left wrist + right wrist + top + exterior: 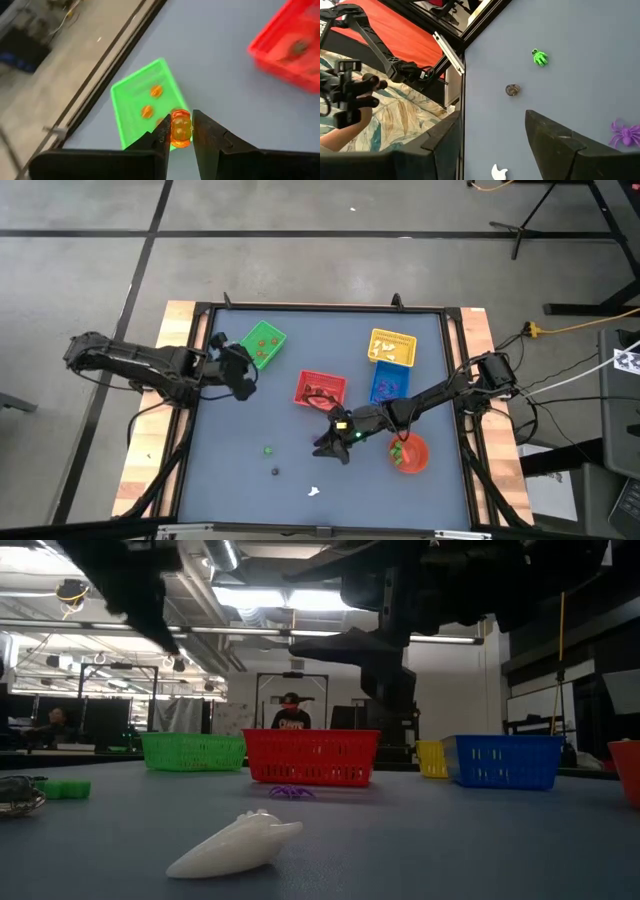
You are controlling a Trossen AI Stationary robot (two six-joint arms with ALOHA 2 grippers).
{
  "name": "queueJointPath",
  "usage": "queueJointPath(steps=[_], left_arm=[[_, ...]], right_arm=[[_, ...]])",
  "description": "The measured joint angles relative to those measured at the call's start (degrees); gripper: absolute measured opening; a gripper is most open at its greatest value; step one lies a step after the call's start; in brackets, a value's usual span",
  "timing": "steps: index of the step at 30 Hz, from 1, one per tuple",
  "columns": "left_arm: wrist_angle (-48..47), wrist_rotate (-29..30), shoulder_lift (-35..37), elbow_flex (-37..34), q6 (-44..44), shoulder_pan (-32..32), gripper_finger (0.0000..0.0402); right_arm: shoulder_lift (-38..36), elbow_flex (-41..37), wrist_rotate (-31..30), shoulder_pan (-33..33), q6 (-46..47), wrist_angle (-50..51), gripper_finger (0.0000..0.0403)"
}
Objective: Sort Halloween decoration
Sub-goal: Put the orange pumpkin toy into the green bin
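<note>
Left gripper [181,131] is clamped on an orange trinket [180,128], hanging beside the green basket [131,100]. Carry it fully over the rim before letting go. Right gripper [492,132] hangs spread above the table's [580,50] loose trinkets.

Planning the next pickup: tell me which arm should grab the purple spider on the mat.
Right. Its open claw hovers over the mat with the purple spider close by. The left claw is shut on an orange trinket near the green basket.
</note>
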State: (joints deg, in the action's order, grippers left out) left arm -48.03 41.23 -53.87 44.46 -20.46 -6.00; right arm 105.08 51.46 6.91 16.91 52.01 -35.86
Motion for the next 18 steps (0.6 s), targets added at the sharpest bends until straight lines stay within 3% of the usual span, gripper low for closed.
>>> queueJointPath(steps=[7, 14, 18], left_arm=[[3.93, 0.01, -0.06, -6.76, 0.01, 7.67, 0.0049], [20.22, 0.07, -0.06, -13.31, 0.02, 12.99, 0.0049], [24.17, 0.04, -0.06, -15.84, 0.01, 15.02, 0.0049]], right_arm=[[0.00, 0.00, -2.40, 0.00, -0.04, 0.00, 0.0215], [0.00, 0.00, -2.40, 0.00, -0.04, 0.00, 0.0215], [0.00, 0.00, -2.40, 0.00, -0.04, 0.00, 0.0215]])
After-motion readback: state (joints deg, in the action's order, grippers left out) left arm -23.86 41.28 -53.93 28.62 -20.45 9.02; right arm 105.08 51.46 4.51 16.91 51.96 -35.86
